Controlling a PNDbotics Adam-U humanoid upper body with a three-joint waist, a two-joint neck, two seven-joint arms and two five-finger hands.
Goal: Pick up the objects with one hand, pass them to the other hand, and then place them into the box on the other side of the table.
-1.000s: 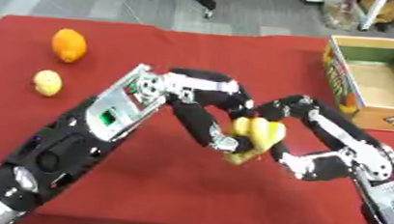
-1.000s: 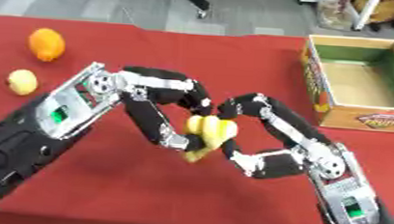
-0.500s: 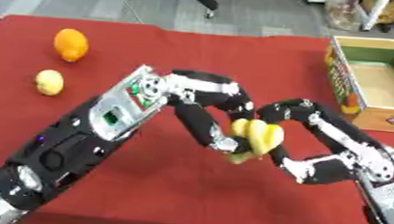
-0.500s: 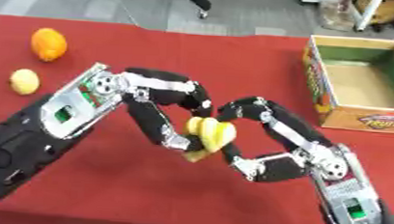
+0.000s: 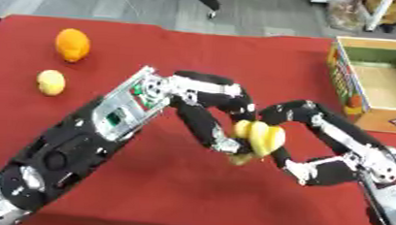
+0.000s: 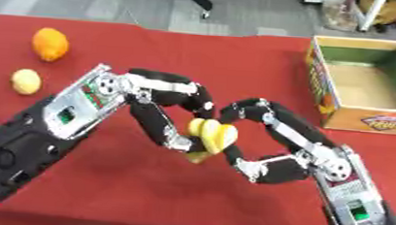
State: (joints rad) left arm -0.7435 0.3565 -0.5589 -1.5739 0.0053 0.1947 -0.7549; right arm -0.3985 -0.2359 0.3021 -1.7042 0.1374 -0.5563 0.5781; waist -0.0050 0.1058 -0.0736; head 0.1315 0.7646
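A yellow banana-like fruit point(image 5: 261, 137) hangs well above the red table point(image 5: 163, 190) at its middle. My left hand point(image 5: 207, 129) reaches in from the left with its fingers curled against the fruit's left side. My right hand point(image 5: 279, 119) reaches in from the right and wraps the fruit's other side. Both hands touch it together. How far each finger goes round is partly hidden by the fruit. The open cardboard box point(image 6: 318, 82) stands at the table's right edge, with nothing showing inside it.
An orange point(image 5: 72, 44) and a smaller yellow lemon point(image 5: 51, 82) lie on the left part of the table. My two arms cross the table's centre. Grey floor and chair legs show beyond the far edge.
The fruit and both hands have stayed nearly in place; both hands remain on the fruit.
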